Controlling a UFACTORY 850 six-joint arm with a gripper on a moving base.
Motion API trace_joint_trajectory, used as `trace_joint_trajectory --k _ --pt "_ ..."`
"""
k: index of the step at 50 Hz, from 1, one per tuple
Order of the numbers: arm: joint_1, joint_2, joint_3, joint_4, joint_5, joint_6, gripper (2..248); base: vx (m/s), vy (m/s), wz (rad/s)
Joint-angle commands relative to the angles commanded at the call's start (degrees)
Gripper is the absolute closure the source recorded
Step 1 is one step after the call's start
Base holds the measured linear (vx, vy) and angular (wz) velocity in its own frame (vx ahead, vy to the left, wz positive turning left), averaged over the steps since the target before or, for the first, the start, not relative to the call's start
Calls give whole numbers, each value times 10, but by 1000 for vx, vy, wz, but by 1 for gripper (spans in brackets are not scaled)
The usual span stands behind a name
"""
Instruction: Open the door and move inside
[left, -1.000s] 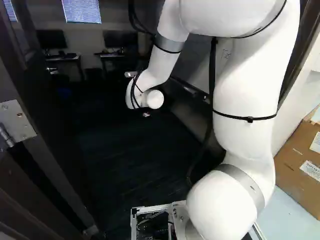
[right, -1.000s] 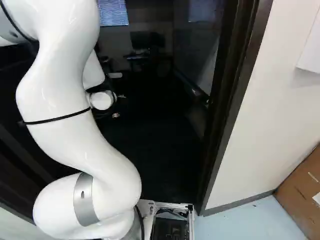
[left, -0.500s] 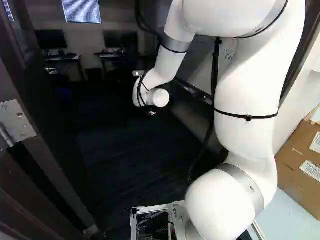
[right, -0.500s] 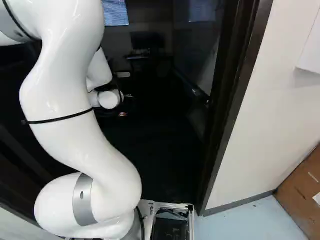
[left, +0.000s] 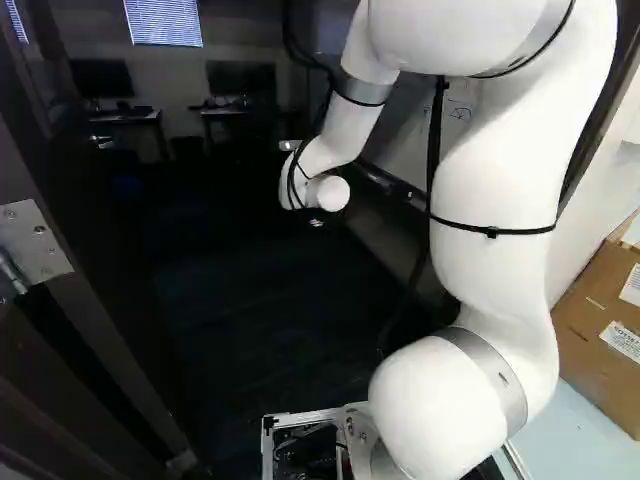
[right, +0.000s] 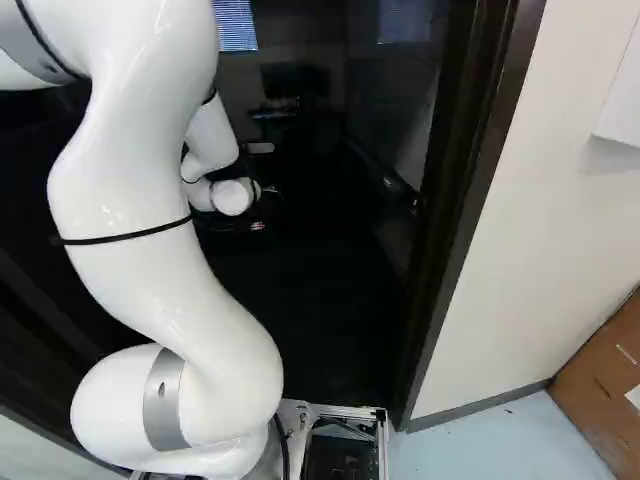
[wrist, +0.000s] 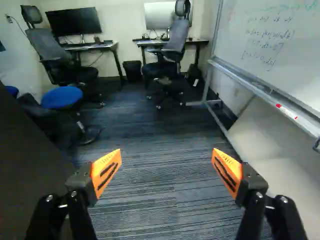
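Doorway with the door (left: 100, 260) standing open at the left of the left base view, its hinge plate (left: 35, 243) in the near foreground. My arm (right: 165, 290) reaches through the opening. My hand (right: 258, 226) is empty, its two fingers spread wide above the striped carpet (wrist: 165, 200). Ahead of them stand two office chairs (wrist: 172, 45) (wrist: 57, 55); a whiteboard (wrist: 275, 50) and a blue stool (wrist: 61, 97) lie toward opposite sides.

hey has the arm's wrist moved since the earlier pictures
Yes: in the left base view, the wrist has shifted right, farther from the door hinge.
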Motion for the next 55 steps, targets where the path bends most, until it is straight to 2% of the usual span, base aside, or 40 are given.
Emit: trace_joint_trajectory --k 32,55 --pt "-54 10 12 -71 0 0 3 0 0 0" --pt "-92 34 40 -118 0 0 3 0 0 0"
